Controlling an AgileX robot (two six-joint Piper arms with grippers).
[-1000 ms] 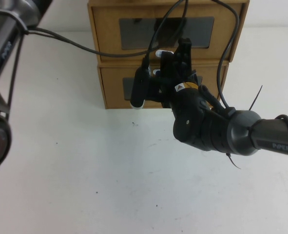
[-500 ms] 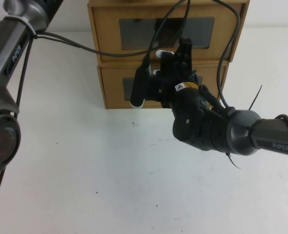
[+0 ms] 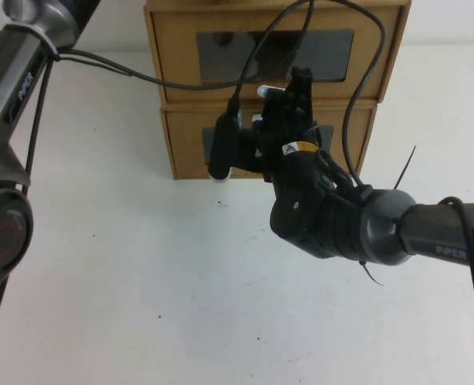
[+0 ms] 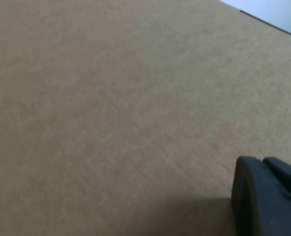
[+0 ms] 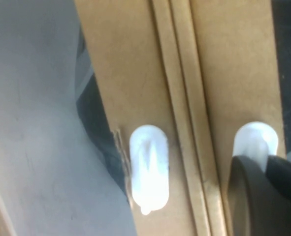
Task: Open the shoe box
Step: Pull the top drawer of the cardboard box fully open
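Note:
Two tan cardboard shoe boxes are stacked at the back of the table, the upper box (image 3: 176,48) on the lower box (image 3: 184,148). Each front has a dark window and a small white handle. My right gripper (image 3: 302,79) is shut, its tips against the upper box's front at that box's white handle (image 5: 255,137). In the right wrist view the right gripper (image 5: 268,191) covers that handle's near end; the lower box's handle (image 5: 147,167) is free. Both boxes look closed. My left gripper (image 4: 266,196) is shut, close against plain cardboard (image 4: 111,108); the high view does not show it.
The left arm (image 3: 12,120) runs up the left edge of the high view and out at the top left. Black cables (image 3: 140,76) loop across the box fronts. The white tabletop (image 3: 140,305) stretches in front of the boxes.
The right wrist and its camera have shifted a little to the left while the fingertips stay at the upper box's front. The left arm has moved slightly. The boxes have not moved.

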